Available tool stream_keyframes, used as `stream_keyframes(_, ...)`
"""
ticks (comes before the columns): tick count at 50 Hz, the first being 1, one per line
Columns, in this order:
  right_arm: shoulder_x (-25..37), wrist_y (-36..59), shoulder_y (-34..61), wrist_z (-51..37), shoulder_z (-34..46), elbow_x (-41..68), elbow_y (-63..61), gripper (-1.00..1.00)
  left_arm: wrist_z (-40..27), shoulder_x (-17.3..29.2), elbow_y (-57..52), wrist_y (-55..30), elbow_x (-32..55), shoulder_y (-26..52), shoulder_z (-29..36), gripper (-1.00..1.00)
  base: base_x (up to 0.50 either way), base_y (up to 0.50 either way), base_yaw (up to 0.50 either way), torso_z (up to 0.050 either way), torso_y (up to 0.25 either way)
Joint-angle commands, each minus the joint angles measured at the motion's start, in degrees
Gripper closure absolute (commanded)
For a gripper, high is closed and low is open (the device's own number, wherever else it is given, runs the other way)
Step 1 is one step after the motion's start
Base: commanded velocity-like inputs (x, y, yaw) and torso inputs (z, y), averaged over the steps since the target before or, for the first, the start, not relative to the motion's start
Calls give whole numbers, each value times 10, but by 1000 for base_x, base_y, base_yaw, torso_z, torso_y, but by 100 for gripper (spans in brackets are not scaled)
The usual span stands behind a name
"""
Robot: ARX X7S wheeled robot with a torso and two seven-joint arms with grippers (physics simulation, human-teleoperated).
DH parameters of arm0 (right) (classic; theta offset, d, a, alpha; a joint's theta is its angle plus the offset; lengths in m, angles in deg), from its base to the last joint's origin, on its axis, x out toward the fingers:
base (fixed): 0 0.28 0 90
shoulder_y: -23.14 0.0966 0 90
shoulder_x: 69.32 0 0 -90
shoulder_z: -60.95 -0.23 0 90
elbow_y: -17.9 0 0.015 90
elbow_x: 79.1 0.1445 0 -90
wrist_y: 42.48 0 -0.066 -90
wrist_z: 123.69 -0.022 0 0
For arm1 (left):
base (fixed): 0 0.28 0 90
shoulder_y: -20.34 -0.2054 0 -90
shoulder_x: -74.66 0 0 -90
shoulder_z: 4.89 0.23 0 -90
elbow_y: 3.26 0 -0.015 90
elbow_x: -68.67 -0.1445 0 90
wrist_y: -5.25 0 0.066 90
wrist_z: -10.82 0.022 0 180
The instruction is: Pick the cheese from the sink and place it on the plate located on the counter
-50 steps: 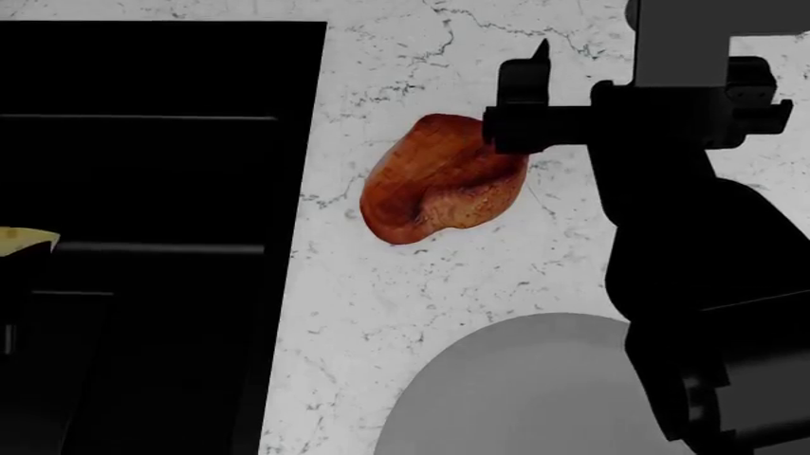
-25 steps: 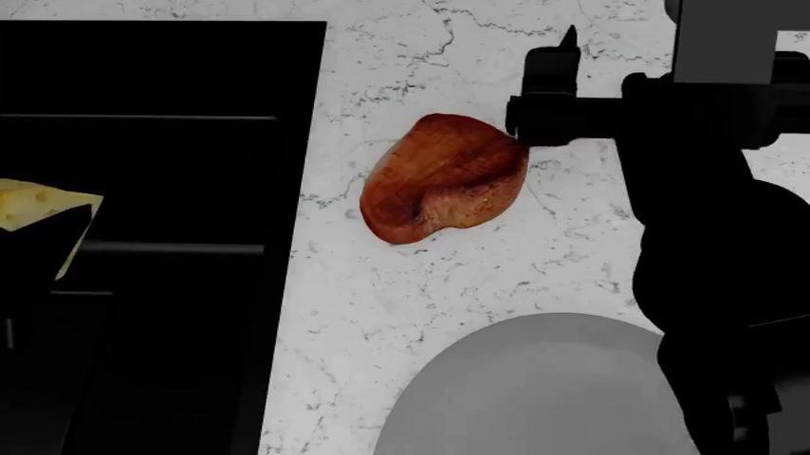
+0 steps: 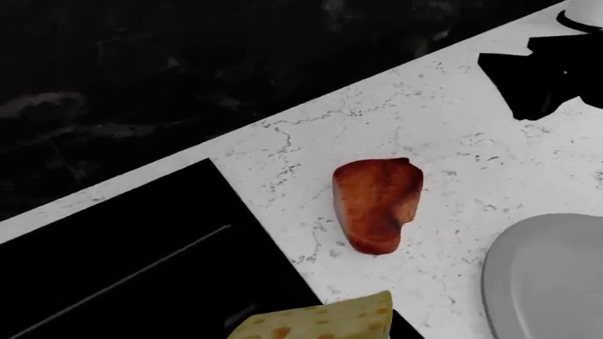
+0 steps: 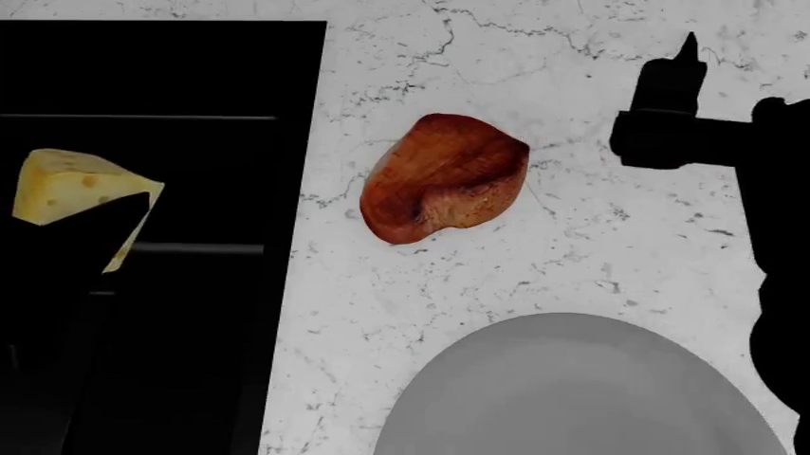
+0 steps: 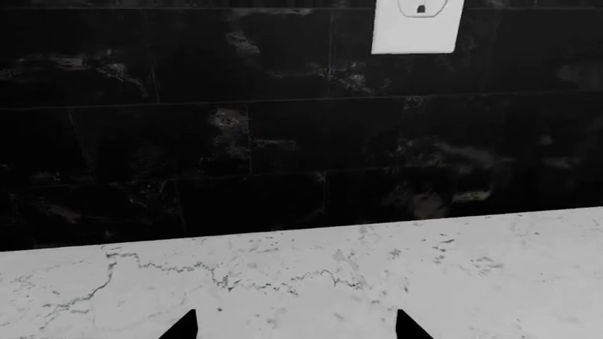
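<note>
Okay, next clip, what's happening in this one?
The left arm is carrying the cheese, a pale holed wedge, above the black sink, heading toward the counter. Its gripper is too dark against the sink to make out. The grey plate sits empty at the near edge, with a reddish-brown lump lying between sink and plate. The right gripper hangs idle and open over the bare marble farther back, facing the dark wall and its outlet.

Left gripper (image 4: 64, 237): dark, low at the head view's left edge, closed on the cheese (image 4: 79, 194), held raised. Right arm: black mass along that view's right edge, reaching forward. Right gripper (image 5: 296, 326): only two fingertips (image 5: 181, 326) visible in its wrist view, spread well apart, nothing between them.
</note>
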Motion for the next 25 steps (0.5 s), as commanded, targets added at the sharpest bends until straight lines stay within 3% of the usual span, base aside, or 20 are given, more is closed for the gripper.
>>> stream_keyframes(1,32,44,-37,-23,-66,37,-61,-100,-20,-36,-2,-8,55,52,4,100,0,0,-3,0,0)
stream_keyframes(16,64,98,-80,-47,-168,94,-129,-100,-62,-110,-26,-5,140,131,25,100,0,0,0,0,1)
stream_keyframes(25,83,147,-112,-61,-262,149,-174,-100,-92,-183,-16,-11,185,207,58,100,0,0,0,0,0)
